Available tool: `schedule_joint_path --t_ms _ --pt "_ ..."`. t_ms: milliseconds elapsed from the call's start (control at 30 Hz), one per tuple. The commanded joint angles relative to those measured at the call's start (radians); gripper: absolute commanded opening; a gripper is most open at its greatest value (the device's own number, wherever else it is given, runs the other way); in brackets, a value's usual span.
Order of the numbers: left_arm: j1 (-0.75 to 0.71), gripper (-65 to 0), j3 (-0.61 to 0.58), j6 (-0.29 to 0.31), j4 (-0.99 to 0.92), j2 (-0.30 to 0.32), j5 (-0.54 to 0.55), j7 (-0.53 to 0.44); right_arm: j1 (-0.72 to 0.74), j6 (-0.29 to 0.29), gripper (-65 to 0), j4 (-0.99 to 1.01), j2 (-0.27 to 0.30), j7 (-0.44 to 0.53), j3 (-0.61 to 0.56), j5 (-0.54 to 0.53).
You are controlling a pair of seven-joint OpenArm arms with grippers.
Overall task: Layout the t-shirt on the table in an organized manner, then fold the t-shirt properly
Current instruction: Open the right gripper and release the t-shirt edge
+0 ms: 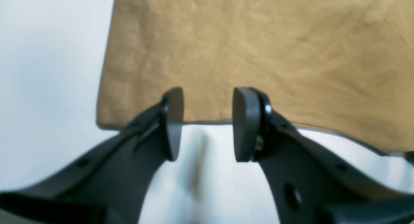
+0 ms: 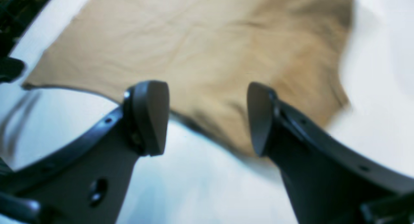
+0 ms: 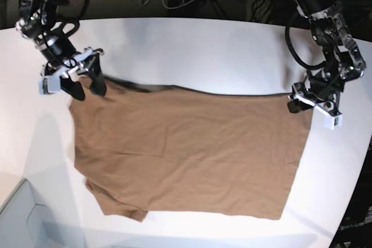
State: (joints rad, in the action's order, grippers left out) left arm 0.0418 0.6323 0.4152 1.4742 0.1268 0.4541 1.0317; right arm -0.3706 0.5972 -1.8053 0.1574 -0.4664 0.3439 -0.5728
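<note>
Left wrist view: we see the left gripper (image 1: 207,123) closest to the lens, dark fingers (image 1: 173,123) spread with a clear gap, nothing between them. Their tips hang over the hem of the t-shirt (image 1: 258,56); we can't tell whether they touch the cloth. Fabric is plain tan-brown, soft, lightly creased. Its straight hem runs left to right across this view, and one corner sits at the left on the white bench (image 1: 48,72).

Right wrist view: right gripper (image 2: 208,117) is up front, fingers (image 2: 152,117) spread wide and empty. Tan cloth fills the upper part of this view, blurred on the right. A cloth edge runs slanted between the fingertips, with bare bench below.

Base view: shirt lies spread mostly flat on the bench, roughly central. We read its long axis as running left to right across the picture. Bottom-left corner looks bunched and folded, possibly a sleeve. Far edge has a dark fold near the upper-left corner. Rest is smooth with shallow wrinkles. Right gripper sits on the picture's left at the shirt's upper-left corner, fingers pointing down at the cloth edge. Left gripper is on the picture's right at the upper-right corner, just beside the edge. Contact isn't clear for either one.
</note>
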Motion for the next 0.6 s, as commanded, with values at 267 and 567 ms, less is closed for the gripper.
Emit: schedule_joint_path --t_ms 267,567 --pt "0.014 -40.4 0.001 0.003 0.012 0.009 0.016 -0.017 -0.008 0.01 -26.6 0.218 0.005 0.027 -0.035 -0.017" --pt "0.01 -40.4 0.004 0.003 0.012 0.009 0.016 -0.015 0.173 0.01 -26.6 0.405 0.006 0.033 -0.134 -0.017"
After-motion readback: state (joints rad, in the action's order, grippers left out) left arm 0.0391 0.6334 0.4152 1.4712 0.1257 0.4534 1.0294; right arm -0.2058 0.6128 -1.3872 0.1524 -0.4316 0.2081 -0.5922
